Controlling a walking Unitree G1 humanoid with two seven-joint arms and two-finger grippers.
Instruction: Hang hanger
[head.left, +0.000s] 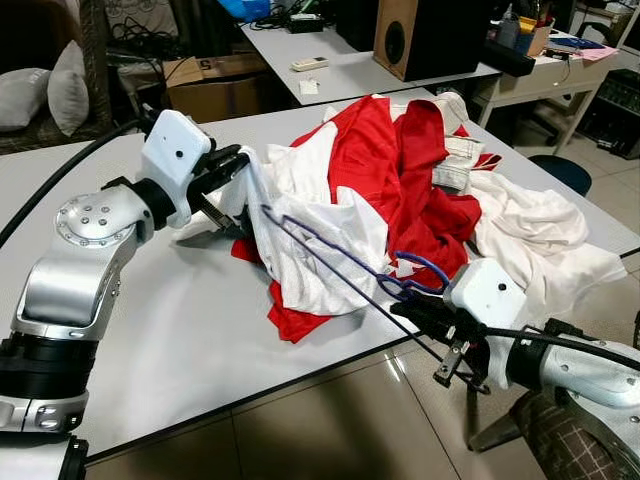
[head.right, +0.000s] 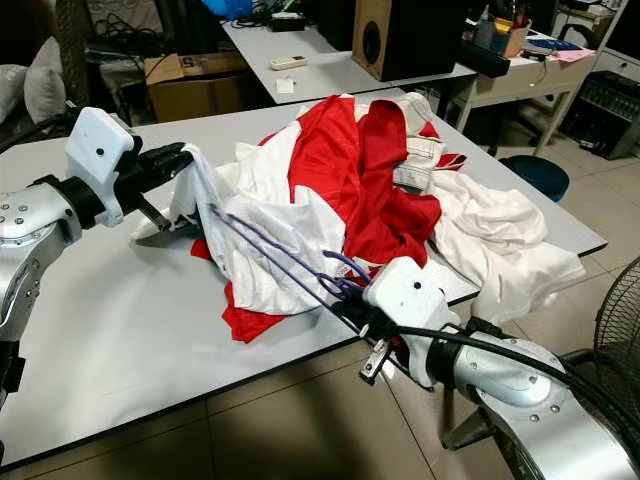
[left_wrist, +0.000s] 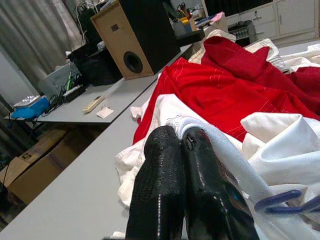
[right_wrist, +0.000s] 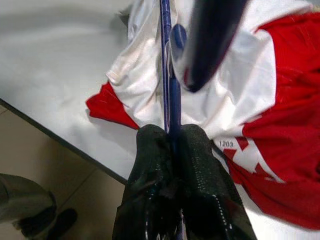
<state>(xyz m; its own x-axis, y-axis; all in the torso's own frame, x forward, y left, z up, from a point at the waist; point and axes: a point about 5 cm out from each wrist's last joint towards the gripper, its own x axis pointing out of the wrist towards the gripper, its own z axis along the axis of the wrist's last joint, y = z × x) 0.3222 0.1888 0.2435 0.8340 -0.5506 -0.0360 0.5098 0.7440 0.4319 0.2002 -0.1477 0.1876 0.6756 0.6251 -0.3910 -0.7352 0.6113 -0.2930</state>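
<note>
Two pincers are engaged: the right pincer (head.left: 415, 312) at the desk (head.left: 170, 330) edge clamps the blue hanger (head.left: 330, 262), and beyond, the left pincer (head.left: 228, 170) pinches the white garment (head.left: 300, 240) on the red-and-white clothes pile (head.left: 420, 190).

Left gripper (head.left: 232, 165) pinches white cloth at the left edge of the red-and-white garment pile (head.left: 400, 190) on the surface (head.left: 180, 330). Right gripper (head.left: 425, 315), near right, clamps the blue hanger (head.left: 330, 255) lying across the pile.
</note>
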